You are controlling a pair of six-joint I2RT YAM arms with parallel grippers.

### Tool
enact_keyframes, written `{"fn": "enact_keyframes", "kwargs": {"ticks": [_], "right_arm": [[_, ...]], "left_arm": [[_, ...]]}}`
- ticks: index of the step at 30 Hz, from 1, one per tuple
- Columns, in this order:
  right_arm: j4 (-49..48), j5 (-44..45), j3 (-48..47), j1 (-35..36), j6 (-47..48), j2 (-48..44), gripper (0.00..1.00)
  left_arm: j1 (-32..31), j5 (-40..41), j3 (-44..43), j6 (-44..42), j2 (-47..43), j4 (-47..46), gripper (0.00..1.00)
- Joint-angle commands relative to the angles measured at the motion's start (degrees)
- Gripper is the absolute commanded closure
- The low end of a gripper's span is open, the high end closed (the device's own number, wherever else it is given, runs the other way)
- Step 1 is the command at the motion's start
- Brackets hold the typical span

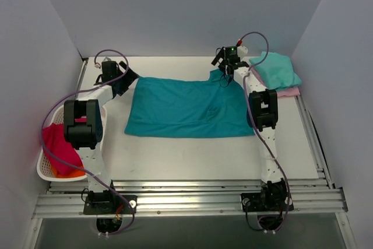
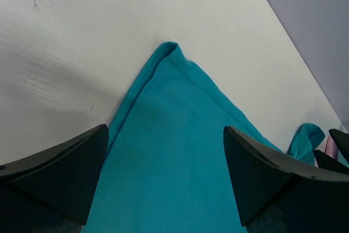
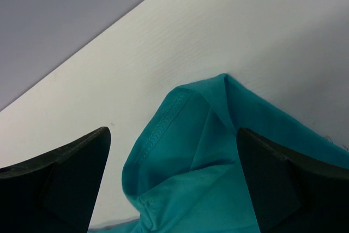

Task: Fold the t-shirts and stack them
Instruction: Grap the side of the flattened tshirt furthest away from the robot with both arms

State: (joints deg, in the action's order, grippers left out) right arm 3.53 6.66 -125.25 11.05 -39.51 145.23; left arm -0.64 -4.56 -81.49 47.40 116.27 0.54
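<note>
On the table (image 1: 175,161), the teal-blue t-shirt (image 1: 186,109) lies flat, long axis left to right. Its far-left corner sits between the spread jaws of the left gripper (image 2: 164,132), and its far-right corner between those of the right gripper (image 3: 173,132). Neither clamps cloth.

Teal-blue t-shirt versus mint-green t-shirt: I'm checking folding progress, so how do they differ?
The teal-blue t-shirt lies spread out mid-table; the mint-green t-shirt is a compact folded bundle at the far right. The teal-blue one rests on the table; the mint-green one sits on a pale pink t-shirt. The open left gripper and right gripper are at the teal-blue one's far corners, neither over the mint-green one. Both are plain cloth.
</note>
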Motion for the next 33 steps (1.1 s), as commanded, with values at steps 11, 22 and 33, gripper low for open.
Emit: {"fn": "enact_keyframes", "kwargs": {"ticks": [11, 22, 33], "right_arm": [[-2.0, -0.1, -6.9, -3.3, -0.2, 3.2, 0.07], [-3.0, -2.0, -9.5, -2.7, -2.1, 8.1, 0.11], [-2.9, -2.5, -9.8, -1.4, -2.3, 9.3, 0.25]], "left_arm": [[0.4, -4.0, -1.2, -1.5, 0.4, -8.4, 0.06], [0.4, -4.6, -1.9, -1.1, 2.2, -9.1, 0.08], [0.4, -5.2, -2.3, -0.7, 3.5, -9.4, 0.09]]}}
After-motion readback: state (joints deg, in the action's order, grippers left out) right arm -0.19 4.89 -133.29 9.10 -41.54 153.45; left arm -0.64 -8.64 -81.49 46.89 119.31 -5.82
